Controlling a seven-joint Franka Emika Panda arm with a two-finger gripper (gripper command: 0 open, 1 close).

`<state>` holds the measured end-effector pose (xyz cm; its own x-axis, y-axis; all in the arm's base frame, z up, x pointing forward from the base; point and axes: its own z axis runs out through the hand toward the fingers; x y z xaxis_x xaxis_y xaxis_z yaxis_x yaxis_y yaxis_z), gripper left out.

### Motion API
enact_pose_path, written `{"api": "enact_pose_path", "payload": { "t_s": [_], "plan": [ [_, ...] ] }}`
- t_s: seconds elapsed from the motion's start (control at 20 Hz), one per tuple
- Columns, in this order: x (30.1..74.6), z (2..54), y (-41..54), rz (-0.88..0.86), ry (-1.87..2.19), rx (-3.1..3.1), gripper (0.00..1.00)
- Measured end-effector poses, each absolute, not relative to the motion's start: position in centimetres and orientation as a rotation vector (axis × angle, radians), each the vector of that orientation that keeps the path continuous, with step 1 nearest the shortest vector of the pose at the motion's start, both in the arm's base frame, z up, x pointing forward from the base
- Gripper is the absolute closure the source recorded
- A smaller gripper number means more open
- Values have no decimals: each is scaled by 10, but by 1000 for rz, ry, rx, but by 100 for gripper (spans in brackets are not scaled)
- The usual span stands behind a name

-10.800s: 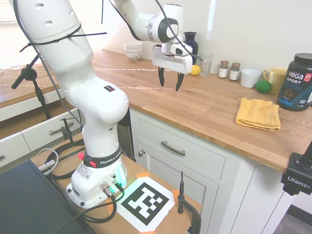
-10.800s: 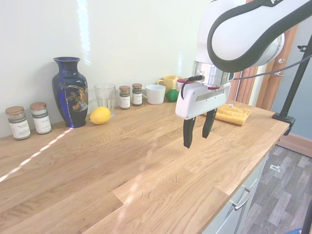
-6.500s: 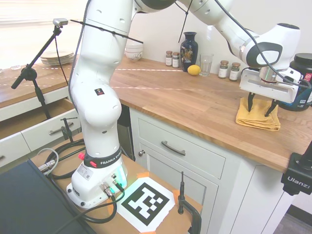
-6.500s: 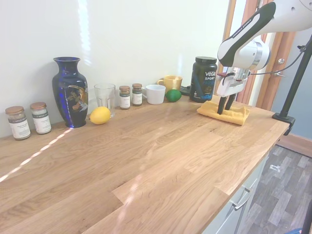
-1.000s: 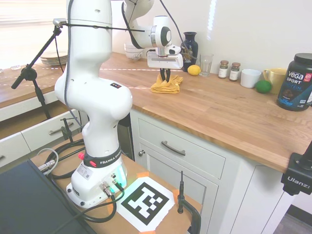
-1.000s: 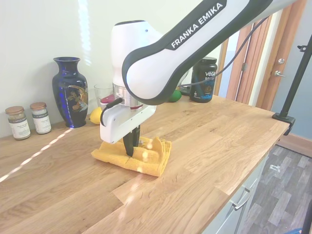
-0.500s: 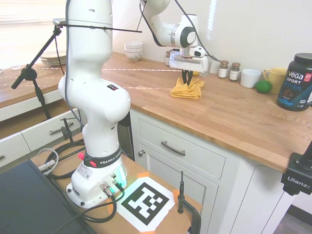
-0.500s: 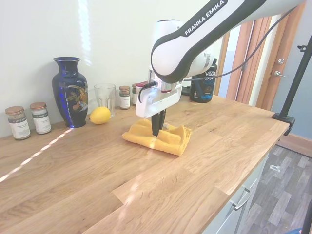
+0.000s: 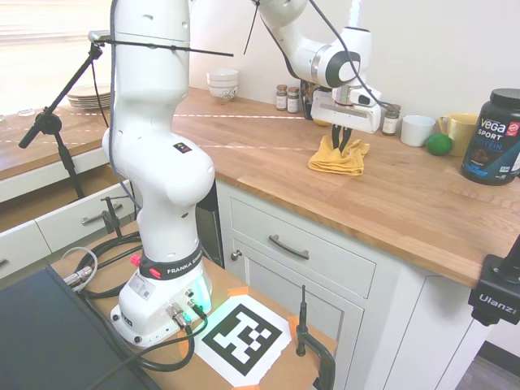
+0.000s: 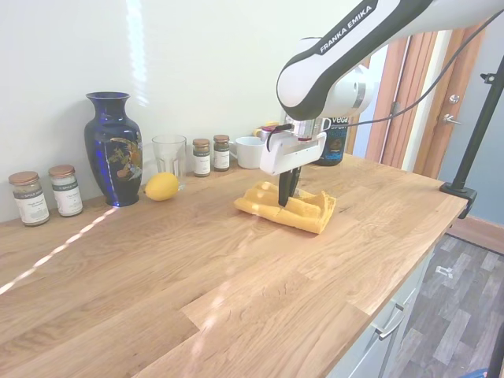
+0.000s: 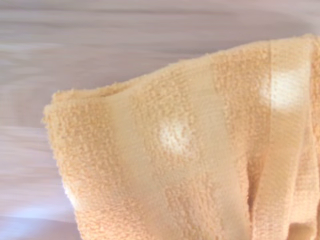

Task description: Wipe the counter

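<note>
A rumpled yellow cloth [image 9: 336, 158] [image 10: 293, 207] lies on the brown wooden counter [image 9: 406, 195] [image 10: 197, 268], roughly mid-length. My gripper [image 9: 344, 148] [image 10: 285, 200] points straight down into the cloth, its fingers shut on a fold of it and pressing it against the wood. The wrist view is filled by the cloth [image 11: 190, 150], with pale counter [image 11: 100, 45] around it.
Along the wall stand a blue vase [image 10: 113, 148], a lemon [image 10: 161, 187], a glass [image 10: 168, 156], spice jars [image 10: 209, 155], a white mug [image 9: 418, 129], a yellow mug [image 9: 460, 127], a lime [image 9: 439, 144] and a black Vega tub [image 9: 492, 136]. White bowls [image 9: 223, 84] sit further along.
My gripper has dragged the yellow cloth along the counter toward the mugs and the black tub, still shut on it.
</note>
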<state>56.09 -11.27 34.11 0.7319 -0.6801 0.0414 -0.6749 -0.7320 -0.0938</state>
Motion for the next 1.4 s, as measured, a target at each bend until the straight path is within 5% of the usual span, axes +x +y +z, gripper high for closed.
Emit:
{"api": "enact_pose_path", "payload": {
  "t_s": [0.7,1.35,1.4],
  "plan": [
    [506,337,-298,-119,1294,-2719,100],
    [489,340,-350,-102,1367,-2659,100],
    [489,341,-352,-85,1370,-2652,0]
  ]
}}
